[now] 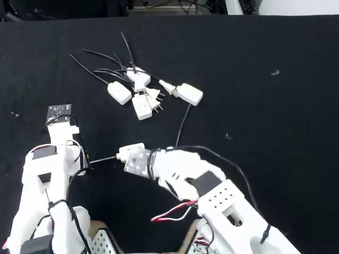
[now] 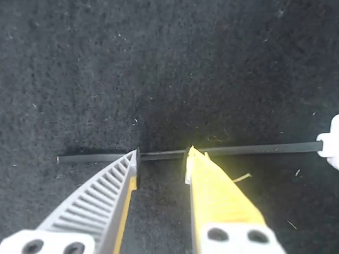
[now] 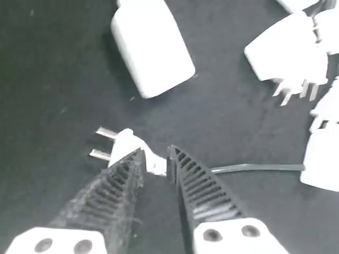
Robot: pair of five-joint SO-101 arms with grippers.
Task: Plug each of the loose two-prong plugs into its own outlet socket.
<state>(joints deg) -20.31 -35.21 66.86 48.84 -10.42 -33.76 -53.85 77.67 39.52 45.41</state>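
Note:
A white two-prong plug (image 3: pixel 123 144) lies low over the black table with its prongs pointing away from the fingers. My right gripper (image 3: pixel 156 154) is shut on its rear neck, and its thin black cable (image 3: pixel 254 169) trails off sideways. From above, this plug (image 1: pixel 131 152) sits at the tip of the right gripper (image 1: pixel 127 156). My left gripper (image 2: pixel 161 156) is open, pointing down at another cable (image 2: pixel 254 150), which runs across both fingertips. A white outlet block (image 3: pixel 151 45) lies just beyond the held plug.
Several white outlet blocks and plugs sit in a tangle at the table's centre back, among them a block (image 1: pixel 119 92), another block (image 1: pixel 142 106) and one block (image 1: pixel 189 94) with a plug (image 1: pixel 168 87) at its end. The left arm (image 1: pixel 50 159) stands front left.

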